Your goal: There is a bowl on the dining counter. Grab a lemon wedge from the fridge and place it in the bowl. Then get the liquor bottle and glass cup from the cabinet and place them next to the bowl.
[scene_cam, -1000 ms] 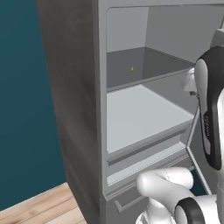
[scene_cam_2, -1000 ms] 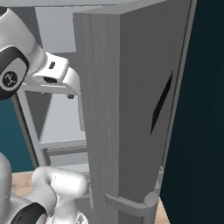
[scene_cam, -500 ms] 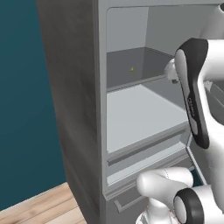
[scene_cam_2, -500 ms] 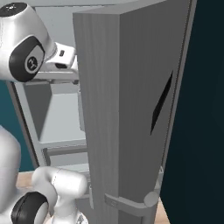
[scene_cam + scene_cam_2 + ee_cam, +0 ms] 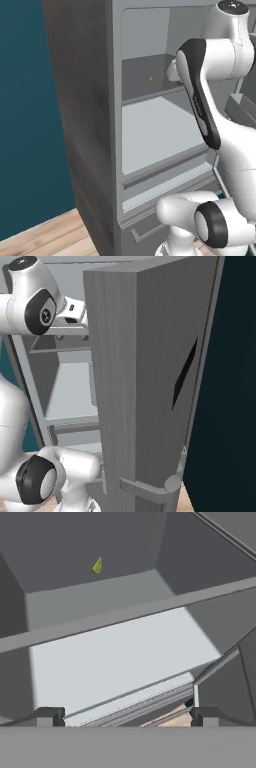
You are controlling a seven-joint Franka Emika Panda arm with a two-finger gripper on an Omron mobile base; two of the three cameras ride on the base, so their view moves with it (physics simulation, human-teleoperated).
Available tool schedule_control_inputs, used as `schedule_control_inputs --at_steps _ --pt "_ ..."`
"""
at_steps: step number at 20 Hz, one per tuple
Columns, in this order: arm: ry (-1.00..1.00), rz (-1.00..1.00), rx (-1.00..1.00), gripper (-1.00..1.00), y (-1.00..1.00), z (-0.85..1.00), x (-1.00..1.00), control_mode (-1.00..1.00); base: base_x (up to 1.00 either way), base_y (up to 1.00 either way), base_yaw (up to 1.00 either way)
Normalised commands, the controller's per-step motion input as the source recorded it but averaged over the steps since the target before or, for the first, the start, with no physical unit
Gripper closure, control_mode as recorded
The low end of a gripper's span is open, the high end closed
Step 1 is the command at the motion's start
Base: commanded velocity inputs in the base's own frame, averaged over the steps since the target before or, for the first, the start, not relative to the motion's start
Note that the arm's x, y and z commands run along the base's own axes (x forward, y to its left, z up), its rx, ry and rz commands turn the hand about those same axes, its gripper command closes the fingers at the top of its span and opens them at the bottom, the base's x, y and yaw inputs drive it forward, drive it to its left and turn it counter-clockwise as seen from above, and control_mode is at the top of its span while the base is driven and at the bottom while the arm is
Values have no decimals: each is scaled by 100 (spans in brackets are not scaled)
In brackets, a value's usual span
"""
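Lemon wedge (image 5: pixel 97 565): small, yellow-green, upper left of the hand view, about midway back on the fridge (image 5: pixel 95 125) upper shelf.
Gripper (image 5: pixel 125 716): fingers apart, empty, well short.
Approach: reach in above the shelf lip, straddle the wedge, then close.

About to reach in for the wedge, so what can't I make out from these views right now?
- Gripper: hidden behind the arm in the left base view.
- Lemon wedge: too small to judge how it lies on the upper shelf.
- Fridge interior: largely blocked by the open door in the right base view.
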Motion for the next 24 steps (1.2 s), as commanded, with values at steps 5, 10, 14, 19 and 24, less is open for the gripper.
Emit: schedule_control_inputs --at_steps 5,10,14,19,24 --pt "0 0 1 -100 26 0 72 -100 0 0 0" --pt "0 0 3 -100 16 -8 75 -100 0 0 0" --pt "1 0 2 -100 11 -31 77 -100 0 0 0" --pt "1 0 0 -100 9 -37 73 -100 0 0 0" --pt "0 0 0 -100 2 -15 60 -100 0 0 0"
